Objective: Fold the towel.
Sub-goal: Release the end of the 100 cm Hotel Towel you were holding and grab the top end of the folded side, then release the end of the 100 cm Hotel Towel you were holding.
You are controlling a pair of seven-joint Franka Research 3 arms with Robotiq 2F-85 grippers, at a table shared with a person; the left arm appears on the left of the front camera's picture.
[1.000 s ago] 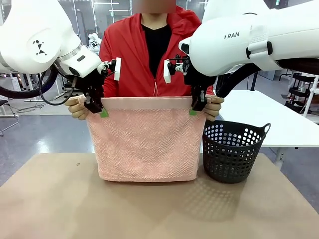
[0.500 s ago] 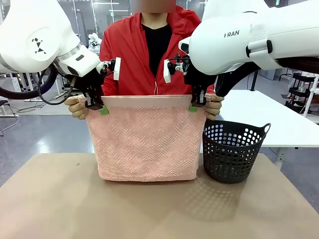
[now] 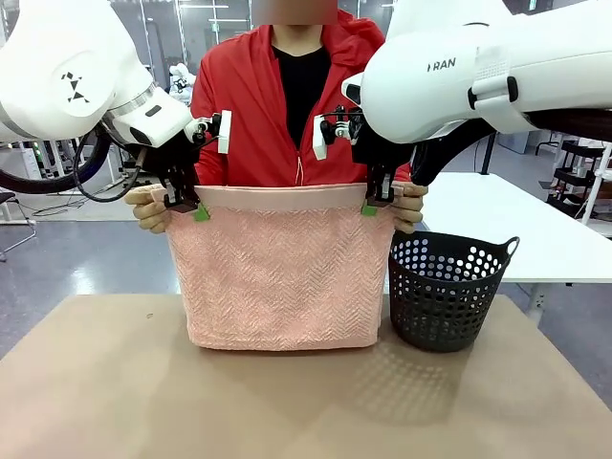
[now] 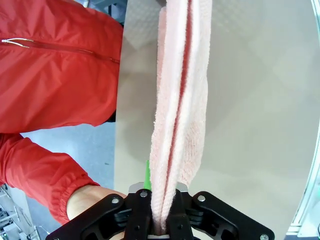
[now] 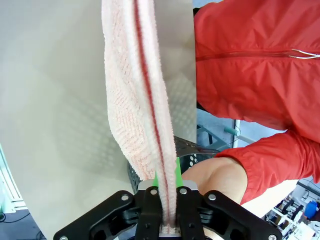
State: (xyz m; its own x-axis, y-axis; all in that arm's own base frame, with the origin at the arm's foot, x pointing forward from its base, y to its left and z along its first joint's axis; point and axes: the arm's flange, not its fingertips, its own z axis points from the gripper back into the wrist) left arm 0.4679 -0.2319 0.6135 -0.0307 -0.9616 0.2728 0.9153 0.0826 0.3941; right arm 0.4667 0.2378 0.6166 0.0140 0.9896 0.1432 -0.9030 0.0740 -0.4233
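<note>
towel (image 3: 277,273): hangs upright as a flat sheet over the far half of the table (image 3: 287,411), broad face toward you. its long axis runs left to right along the plain band (image 3: 287,197) at the top. the cloth drops straight down from there. the lower edge sits at or just above the tabletop, can't tell whether it touches.

left gripper (image 3: 184,204): clamped on the top left corner. right gripper (image 3: 376,203): clamped on the top right corner. both wrist views show the jaws closed on the cloth edge, at least two layers pinched between the green pads, with the sheet falling away below them.

one of the person's hands (image 3: 148,207) holds the same edge just outside the left gripper. the other hand (image 3: 411,206) sits just outside the right gripper.

key relation: the towel lies below and between your two grippers, top edge level, one gripper at each end, so neither arm is nearer. my read is that the next fold depends on keeping that edge taut and level while the two ends move together.

watch the basket (image 3: 449,292), which stands on the table just beside the towel's right edge. a swing to the right would likely brush it.
</note>
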